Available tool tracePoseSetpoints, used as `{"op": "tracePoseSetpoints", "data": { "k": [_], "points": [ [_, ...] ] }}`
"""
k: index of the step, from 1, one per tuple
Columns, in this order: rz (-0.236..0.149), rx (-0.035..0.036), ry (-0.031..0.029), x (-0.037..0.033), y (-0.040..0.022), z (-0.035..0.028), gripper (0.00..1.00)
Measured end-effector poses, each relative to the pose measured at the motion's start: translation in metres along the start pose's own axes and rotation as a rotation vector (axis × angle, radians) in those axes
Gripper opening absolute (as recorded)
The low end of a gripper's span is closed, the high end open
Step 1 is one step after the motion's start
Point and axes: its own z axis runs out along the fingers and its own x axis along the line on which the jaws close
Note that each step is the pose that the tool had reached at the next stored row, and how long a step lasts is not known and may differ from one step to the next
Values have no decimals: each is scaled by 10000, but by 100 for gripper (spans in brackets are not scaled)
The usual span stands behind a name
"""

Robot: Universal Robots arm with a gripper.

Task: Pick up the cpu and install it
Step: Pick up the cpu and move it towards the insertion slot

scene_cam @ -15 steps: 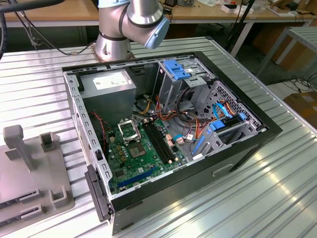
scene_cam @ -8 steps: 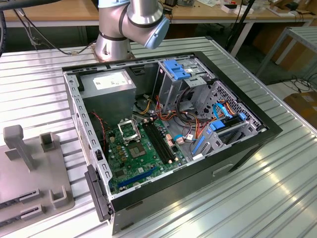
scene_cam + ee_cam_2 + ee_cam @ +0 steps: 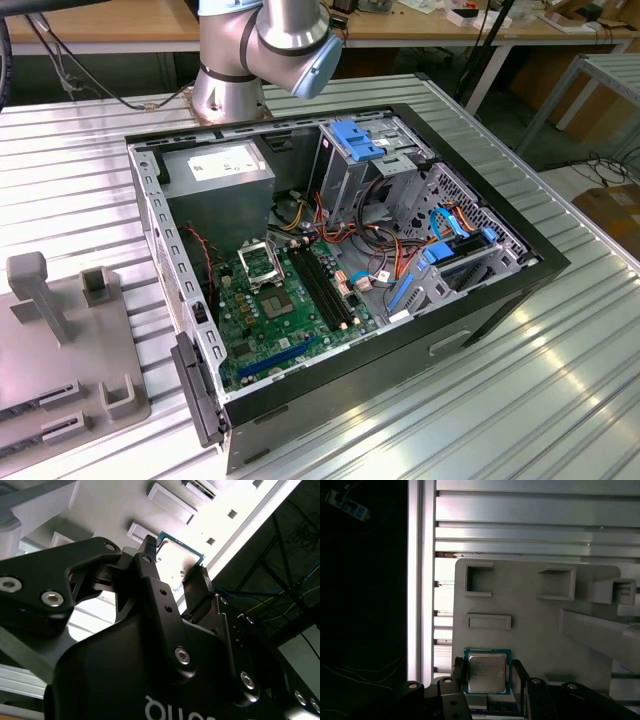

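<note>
Pincer (image 3: 488, 664) looked clamped on the cpu (image 3: 487, 674) in both wrist views. Jaws were on two opposite edges with the metal face clear, probably so it would go in flat. Chip was at the grey fixture tray (image 3: 530, 625) edge on the worktop (image 3: 520, 510) — lifted, not resting.

The gripper (image 3: 489, 669) clasps the cpu (image 3: 487, 676) by two opposite edges. Behind it lies a grey pocketed tray (image 3: 530, 625) on a slatted table (image 3: 530, 525).
</note>
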Motion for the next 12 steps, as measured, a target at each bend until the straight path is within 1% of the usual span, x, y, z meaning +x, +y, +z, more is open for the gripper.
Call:
{"op": "tracePoseSetpoints", "data": {
  "k": [6, 12],
  "points": [
    [0, 0, 2, 0, 0, -10, 47],
    [0, -1, 9, 1, -1, -39, 47]
  ]
}}
